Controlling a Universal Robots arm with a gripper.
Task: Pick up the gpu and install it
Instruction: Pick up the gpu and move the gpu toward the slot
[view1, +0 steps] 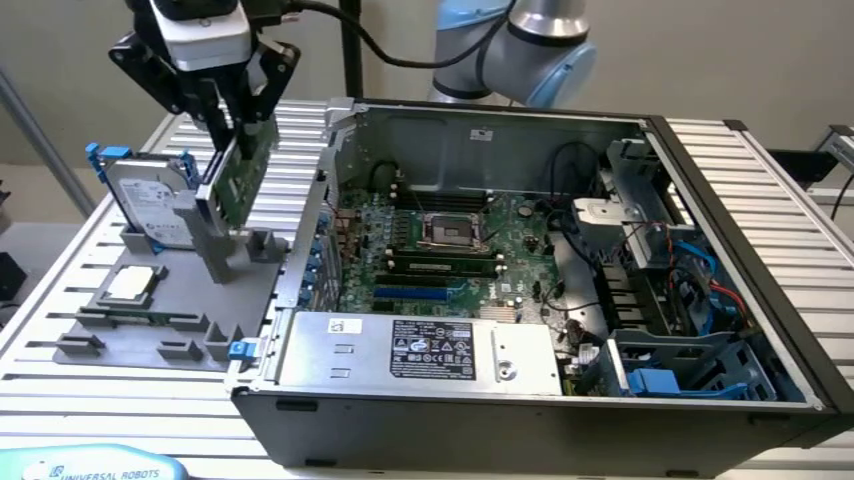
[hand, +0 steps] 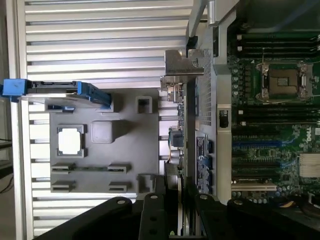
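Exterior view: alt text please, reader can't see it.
The gripper holds the gpu upright over a grey tray, to the exterior view's left of an open computer case. A blue-framed hard drive and a CPU chip sit on the tray.

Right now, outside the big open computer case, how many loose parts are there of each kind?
Thin green gpu card with silver bracket: 1
Silver hard drive in blue frame: 1
Small square silver CPU chip: 1
Thin dark memory stick: 1
Total: 4
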